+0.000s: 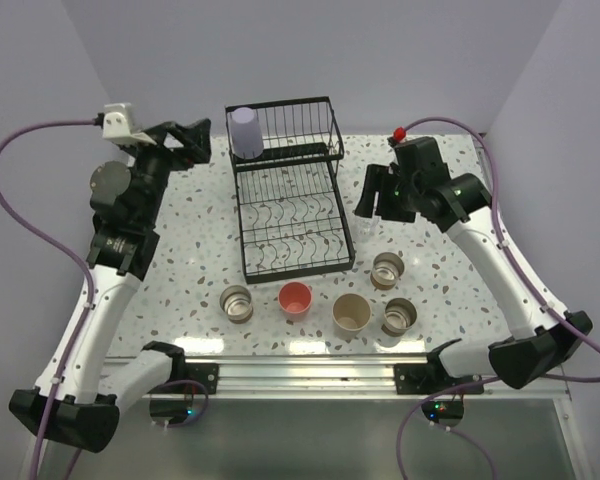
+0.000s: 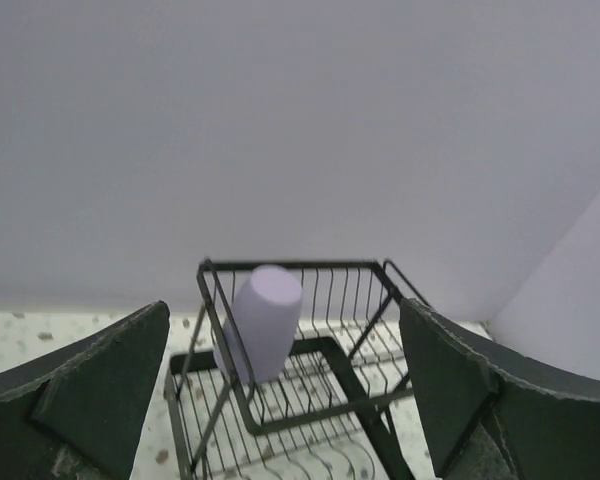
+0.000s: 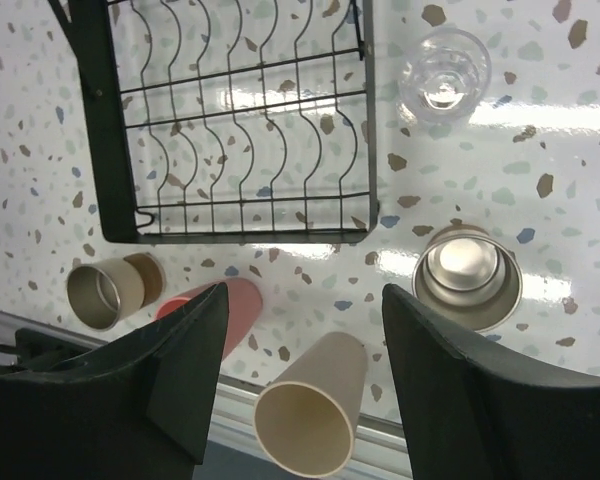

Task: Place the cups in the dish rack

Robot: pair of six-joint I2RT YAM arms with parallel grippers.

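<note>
Black rack tray point(image 3: 230, 120), clear glass point(image 3: 445, 75) beside it, beige cup point(image 3: 310, 410) framed by the spread hand point(image 3: 305, 330), red-pink cup point(image 3: 242, 303) half hidden

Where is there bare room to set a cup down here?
In the dish rack the lower tray is bare, as is the upper basket right of the lavender cup. Table between rack and left arm is free. Crowded in front and right of the rack: red-pink cup, beige cup, three tan cups, clear glass.

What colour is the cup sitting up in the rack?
The cup is lavender, a pale purple. The left wrist view shows it best.
</note>
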